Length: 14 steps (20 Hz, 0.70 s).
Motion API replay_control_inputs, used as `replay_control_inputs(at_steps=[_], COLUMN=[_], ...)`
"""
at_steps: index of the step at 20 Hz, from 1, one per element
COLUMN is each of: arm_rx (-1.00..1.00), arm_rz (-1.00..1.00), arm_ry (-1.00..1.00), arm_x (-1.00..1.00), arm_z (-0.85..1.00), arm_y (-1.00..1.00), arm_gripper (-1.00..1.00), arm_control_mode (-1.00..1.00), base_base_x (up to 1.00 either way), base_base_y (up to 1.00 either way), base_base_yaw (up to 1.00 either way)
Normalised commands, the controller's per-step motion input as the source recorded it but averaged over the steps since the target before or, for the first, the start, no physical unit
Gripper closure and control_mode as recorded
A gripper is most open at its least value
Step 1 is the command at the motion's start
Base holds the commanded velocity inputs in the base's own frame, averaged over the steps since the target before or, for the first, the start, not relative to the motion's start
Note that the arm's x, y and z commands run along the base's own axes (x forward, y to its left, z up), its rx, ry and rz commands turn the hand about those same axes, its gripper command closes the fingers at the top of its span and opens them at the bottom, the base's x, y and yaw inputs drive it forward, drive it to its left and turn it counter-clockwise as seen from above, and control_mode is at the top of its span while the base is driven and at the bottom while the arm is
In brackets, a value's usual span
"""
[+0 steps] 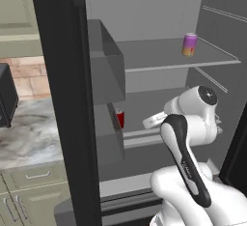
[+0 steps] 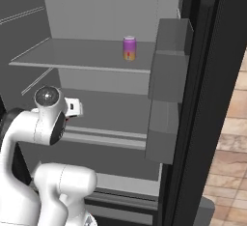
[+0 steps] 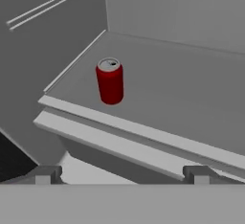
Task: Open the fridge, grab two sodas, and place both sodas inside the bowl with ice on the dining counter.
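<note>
Right, I have the fridge (image 1: 144,7) standing open in front of me, its grey interior showing in both base views with the black door (image 1: 65,99) swung out on the left and its grey door bins (image 1: 103,61) facing inward. The purple-to-orange soda (image 1: 189,45) stands upright on the upper shelf (image 1: 164,56), towards the right in the left base view and near the shelf's front edge. The red soda (image 3: 110,81) stands upright on the lower shelf (image 3: 191,98), close to its front lip and towards the left wall as my hand view shows it. My arm reaches into the fridge at the level of that lower shelf. The gripper (image 3: 119,174) hangs in front of and slightly above the shelf edge, fingers (image 3: 45,174) spread wide with nothing between them, well apart from the red can. A marble counter (image 1: 29,133) with sage-green cabinets (image 1: 29,191) sits to the left of the door.
</note>
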Motion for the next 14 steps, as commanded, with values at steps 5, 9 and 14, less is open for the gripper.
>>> replay_control_inputs(at_steps=[5, 9, 14], arm_rx=[0.11, 0.12, 0.1], arm_rz=[0.0, 0.0, 0.0], arm_ry=[-0.13, -0.08, -0.01], arm_x=[0.13, 0.04, 0.05], arm_z=[-0.31, -0.2, -0.19], arm_y=[0.08, 0.08, 0.0], arm_gripper=[-1.0, -1.0, -1.0], arm_control_mode=[-1.0, -1.0, -1.0], base_base_x=[0.0, 0.0, 0.0], base_base_y=[0.0, 0.0, 0.0], base_base_yaw=[0.0, 0.0, 0.0])
